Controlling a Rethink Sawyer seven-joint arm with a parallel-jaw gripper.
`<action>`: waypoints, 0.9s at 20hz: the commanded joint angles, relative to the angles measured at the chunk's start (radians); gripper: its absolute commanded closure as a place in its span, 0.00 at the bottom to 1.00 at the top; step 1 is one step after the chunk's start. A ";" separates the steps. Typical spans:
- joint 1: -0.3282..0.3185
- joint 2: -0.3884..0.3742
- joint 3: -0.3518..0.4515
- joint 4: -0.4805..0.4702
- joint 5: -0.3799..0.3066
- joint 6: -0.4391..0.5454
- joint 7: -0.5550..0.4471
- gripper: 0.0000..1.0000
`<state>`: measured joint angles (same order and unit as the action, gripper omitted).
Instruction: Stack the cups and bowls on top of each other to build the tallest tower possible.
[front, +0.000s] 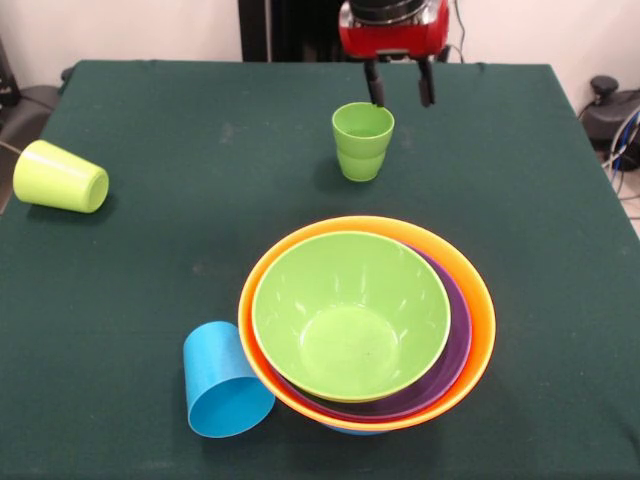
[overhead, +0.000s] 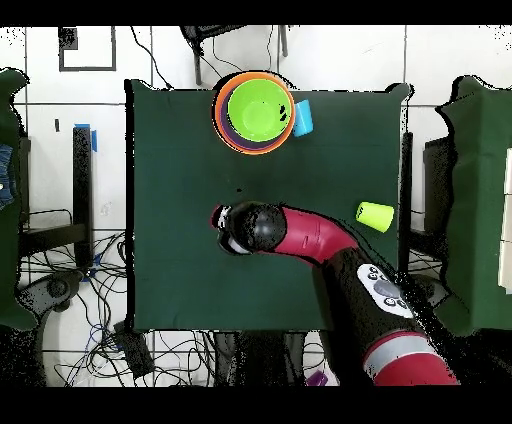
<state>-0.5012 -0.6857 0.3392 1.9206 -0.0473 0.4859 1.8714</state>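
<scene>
Currently the gripper, jaws open and empty, hangs just above the upright green cup; next it must descend, grasp it, and carry it to the tower.

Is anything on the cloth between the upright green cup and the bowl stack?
No. In the front view only bare green cloth lies between the ridged green cup and the tower; the overhead view hides the cup under the arm.

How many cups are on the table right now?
3: a ridged green cup upright under the gripper, a yellow-green cup on its side, a sky blue cup on its side against the bowl stack.
</scene>
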 joint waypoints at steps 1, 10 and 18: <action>0.013 0.130 -0.037 0.010 -0.115 -0.114 0.031 0.00; 0.011 0.202 -0.051 -0.056 -0.166 -0.112 0.014 0.00; -0.020 0.238 -0.023 -0.073 -0.184 -0.108 0.008 1.00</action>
<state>-0.5136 -0.4927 0.3032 1.9188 -0.1655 0.4299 1.8714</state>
